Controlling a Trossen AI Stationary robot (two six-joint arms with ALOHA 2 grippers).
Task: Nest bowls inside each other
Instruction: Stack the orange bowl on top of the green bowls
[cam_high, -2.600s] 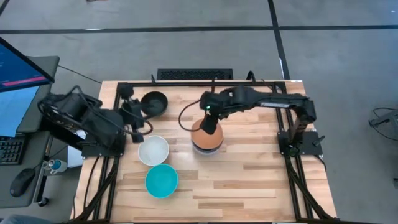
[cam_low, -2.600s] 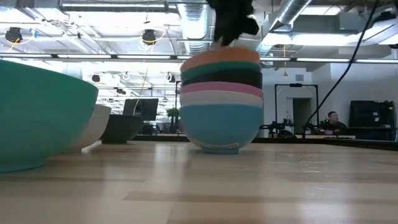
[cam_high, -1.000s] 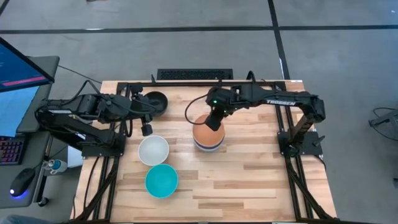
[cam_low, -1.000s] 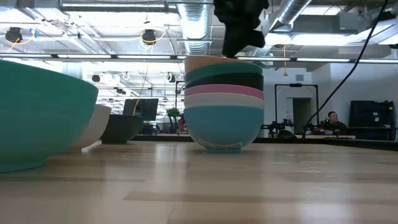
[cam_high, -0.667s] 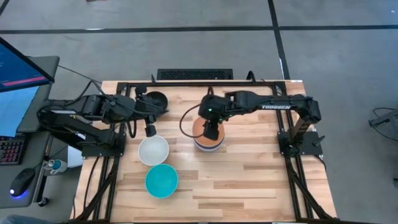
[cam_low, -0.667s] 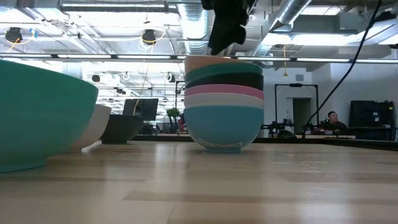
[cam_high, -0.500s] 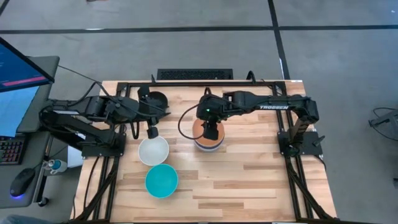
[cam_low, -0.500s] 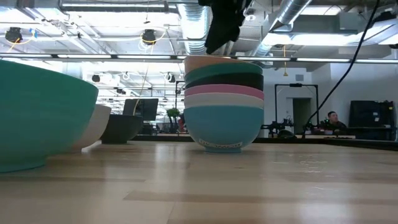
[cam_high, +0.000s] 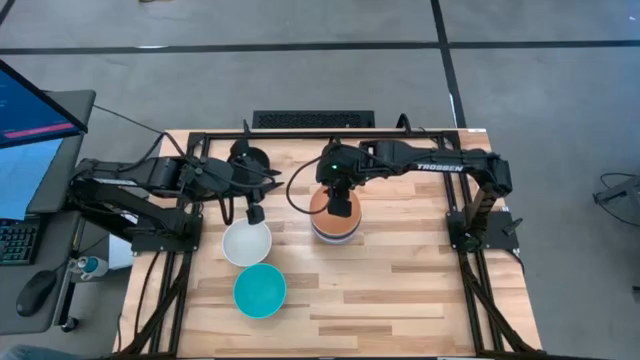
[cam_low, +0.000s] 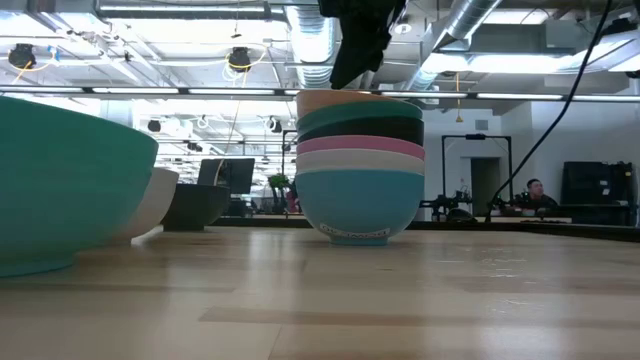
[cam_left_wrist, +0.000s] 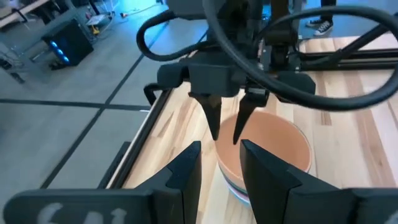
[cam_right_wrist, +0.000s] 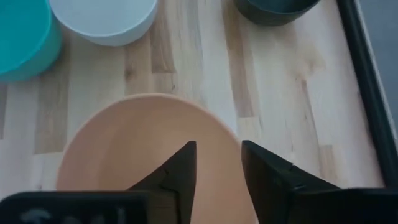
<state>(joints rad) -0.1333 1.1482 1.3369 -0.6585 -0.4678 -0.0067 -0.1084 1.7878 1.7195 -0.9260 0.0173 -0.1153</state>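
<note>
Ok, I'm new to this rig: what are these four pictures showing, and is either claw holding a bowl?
Two robot arms work at a wooden table. One picture looks down from overhead, one looks level along the tabletop, and one comes from each wrist. The right gripper hangs open above the nested stack, whose top bowl is the orange bowl. The left gripper is part open in the air, pointing toward the stack. The cyan bowl and black bowl sit loose. Nothing is held.

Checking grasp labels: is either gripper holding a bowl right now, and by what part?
Nothing is held. The right gripper hangs open above the orange bowl that tops the stack; the left gripper is part open in the air, pointing toward the stack.
</note>
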